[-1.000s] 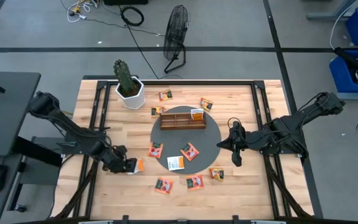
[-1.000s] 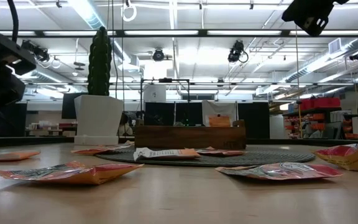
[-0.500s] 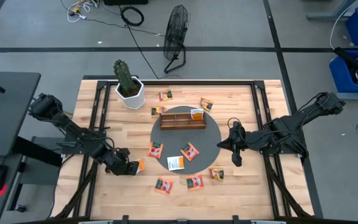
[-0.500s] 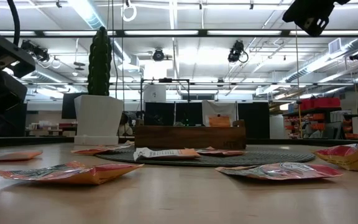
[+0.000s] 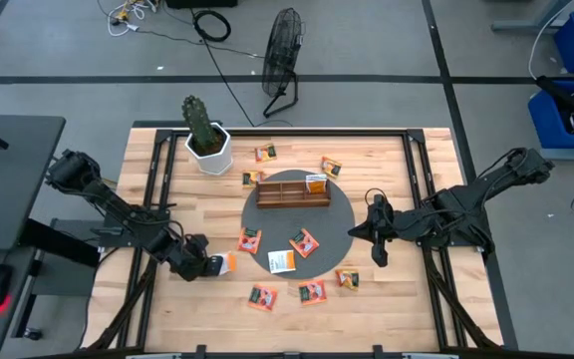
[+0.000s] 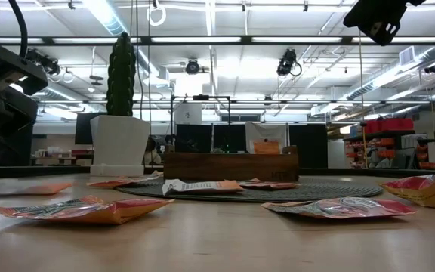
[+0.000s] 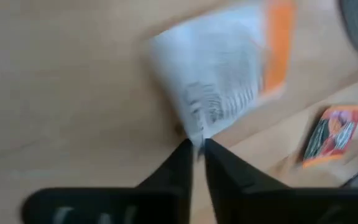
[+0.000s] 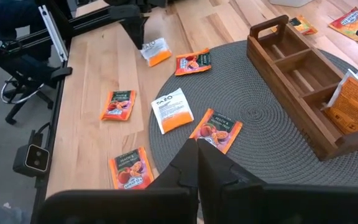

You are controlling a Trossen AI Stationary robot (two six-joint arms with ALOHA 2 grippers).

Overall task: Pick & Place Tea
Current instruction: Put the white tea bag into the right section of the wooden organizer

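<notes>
Several small tea sachets lie on the wooden table and on the round grey mat (image 5: 337, 224), for instance an orange one (image 5: 304, 242) and a white one (image 5: 282, 261). One sachet (image 5: 315, 182) stands in the brown slotted tray (image 5: 287, 191). At the table's near left, my left gripper (image 5: 210, 265) is shut on a white-and-orange sachet (image 7: 229, 93), which also shows in the right wrist view (image 8: 156, 51). My right gripper (image 8: 197, 155) hovers shut over the mat's right edge, holding nothing. My left gripper pinches a corner (image 7: 194, 134) of the white-and-orange sachet between its two fingertips. The fingers come from the table's left, slanting down. The rest of the sachet spreads out beyond the fingertips, low over the wood; whether it is lifted clear I cannot tell.
A potted cactus (image 5: 207, 140) stands at the far left corner. More sachets lie near the front edge (image 5: 262, 296) (image 5: 312, 291) (image 5: 347, 278) and behind the tray (image 5: 265, 153) (image 5: 331, 167). Black frame rails (image 5: 417, 179) run along the table's sides.
My left gripper has shut on the white-and-orange sachet's corner and come down a little. The sachet has shifted slightly toward the table's right.
</notes>
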